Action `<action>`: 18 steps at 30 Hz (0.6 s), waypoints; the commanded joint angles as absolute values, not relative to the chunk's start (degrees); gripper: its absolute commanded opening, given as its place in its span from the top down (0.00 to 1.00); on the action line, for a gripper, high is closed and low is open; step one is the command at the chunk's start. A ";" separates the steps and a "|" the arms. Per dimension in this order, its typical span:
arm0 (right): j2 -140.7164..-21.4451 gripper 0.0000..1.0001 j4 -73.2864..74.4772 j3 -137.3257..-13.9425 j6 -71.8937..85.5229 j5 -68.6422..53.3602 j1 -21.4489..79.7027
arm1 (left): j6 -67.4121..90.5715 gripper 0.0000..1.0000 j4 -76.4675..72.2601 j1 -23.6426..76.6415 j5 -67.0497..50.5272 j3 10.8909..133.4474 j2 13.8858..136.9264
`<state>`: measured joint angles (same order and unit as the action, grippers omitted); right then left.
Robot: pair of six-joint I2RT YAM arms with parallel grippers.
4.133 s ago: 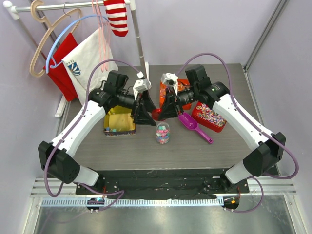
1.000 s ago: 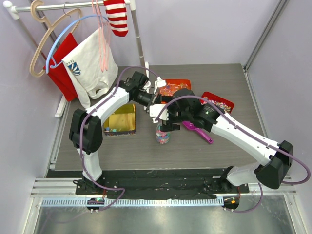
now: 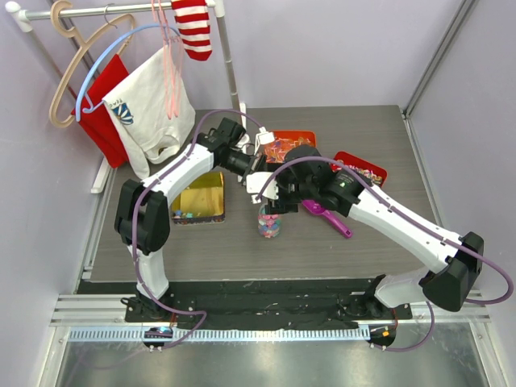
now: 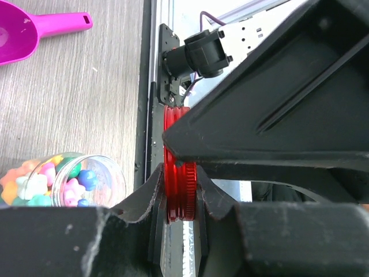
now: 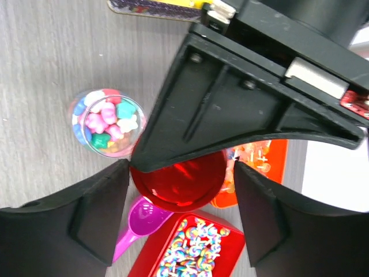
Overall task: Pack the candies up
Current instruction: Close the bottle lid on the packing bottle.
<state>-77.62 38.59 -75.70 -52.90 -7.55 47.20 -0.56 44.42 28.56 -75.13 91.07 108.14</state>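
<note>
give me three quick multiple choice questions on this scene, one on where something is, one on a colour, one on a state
1. Where does the purple scoop lie?
A on a hanger
B on the table
C in a tin

2. What colour is the lid in the left gripper?
A red
B blue
C white

3. How is the jar?
A capped
B tipped over
C upright, open, holding candies

Answers:
1 B, it lies flat on the wood grain.
2 A, the ridged disc it pinches is red.
3 C, its mouth is bare with sweets showing.
</note>
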 commanded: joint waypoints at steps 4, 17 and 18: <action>-78.92 0.20 36.56 -79.89 -51.86 -5.97 47.29 | -2.37 1.00 45.26 28.92 -77.43 91.85 107.05; -79.19 0.58 38.41 -80.86 -50.27 -8.00 46.93 | -7.03 0.96 50.00 29.09 -76.91 93.51 105.91; -78.84 0.62 38.50 -80.95 -50.27 -8.00 46.93 | -7.29 0.95 50.18 29.09 -76.64 93.69 105.91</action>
<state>-79.77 39.99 -77.58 -51.24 -7.90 47.18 -3.99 46.48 28.53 -75.18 91.15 108.14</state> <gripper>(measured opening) 0.678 0.213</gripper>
